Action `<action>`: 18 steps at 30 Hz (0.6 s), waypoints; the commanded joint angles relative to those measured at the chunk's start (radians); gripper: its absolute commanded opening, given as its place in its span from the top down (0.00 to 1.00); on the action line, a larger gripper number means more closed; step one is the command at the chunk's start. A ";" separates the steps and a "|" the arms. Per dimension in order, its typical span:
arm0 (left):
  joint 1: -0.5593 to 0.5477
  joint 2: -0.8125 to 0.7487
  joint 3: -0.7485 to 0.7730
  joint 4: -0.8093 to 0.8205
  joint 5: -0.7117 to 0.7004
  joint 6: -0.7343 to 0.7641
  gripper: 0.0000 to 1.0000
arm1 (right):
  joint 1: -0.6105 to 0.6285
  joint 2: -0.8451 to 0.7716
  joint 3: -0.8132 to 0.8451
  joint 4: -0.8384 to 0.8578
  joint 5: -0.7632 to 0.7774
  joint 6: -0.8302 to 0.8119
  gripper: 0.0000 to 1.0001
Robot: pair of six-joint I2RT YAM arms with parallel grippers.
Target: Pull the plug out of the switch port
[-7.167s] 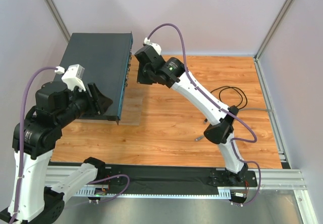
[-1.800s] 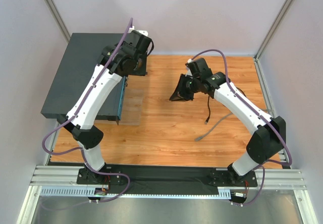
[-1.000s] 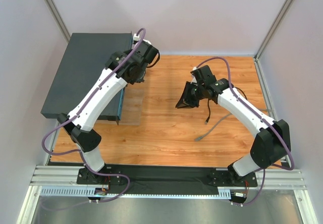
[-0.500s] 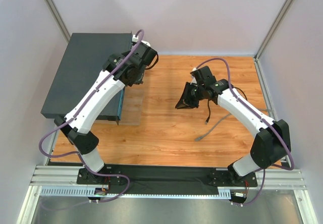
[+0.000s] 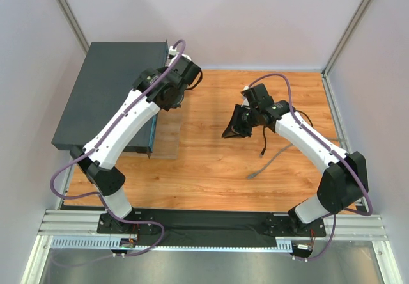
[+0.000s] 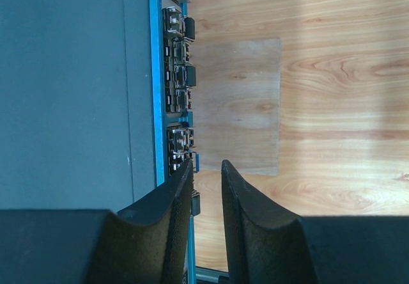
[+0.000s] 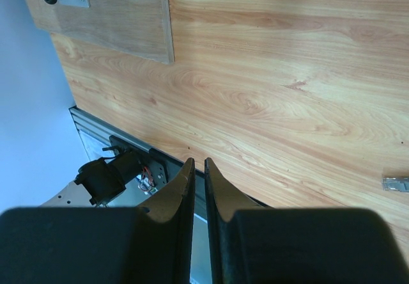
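Note:
The switch (image 5: 105, 92) is a flat dark grey-teal box at the table's far left; in the left wrist view its top (image 6: 70, 92) and its blue-edged front with a row of sockets (image 6: 176, 73) show. My left gripper (image 5: 179, 91) hangs just in front of that face, its jaws (image 6: 207, 165) a narrow gap apart with nothing between them. A grey plug (image 5: 252, 175) on a loose cable lies on the wood, apart from the switch; it also shows in the right wrist view (image 7: 396, 183). My right gripper (image 5: 233, 124) hovers mid-table, jaws (image 7: 195, 164) together and empty.
A thin pale mat (image 5: 167, 137) lies on the wood in front of the switch and also shows in the left wrist view (image 6: 236, 105). A coil of black cable (image 5: 295, 121) lies at the right. Walls close in at the back and on both sides.
Over seven seconds my left arm swung from the switch's near left to its front far end, and my right arm drew back from the sockets to mid-table. Both were almost still lately.

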 commanded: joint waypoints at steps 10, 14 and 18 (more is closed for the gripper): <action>0.001 0.003 -0.054 -0.317 -0.046 -0.002 0.67 | -0.012 -0.042 -0.021 0.050 -0.019 0.013 0.89; 0.003 0.000 -0.054 -0.300 -0.028 0.000 0.70 | -0.014 -0.042 -0.019 0.052 -0.020 0.013 0.89; 0.015 -0.005 -0.067 -0.290 -0.022 -0.008 0.70 | -0.014 -0.047 -0.019 0.050 -0.020 0.013 0.89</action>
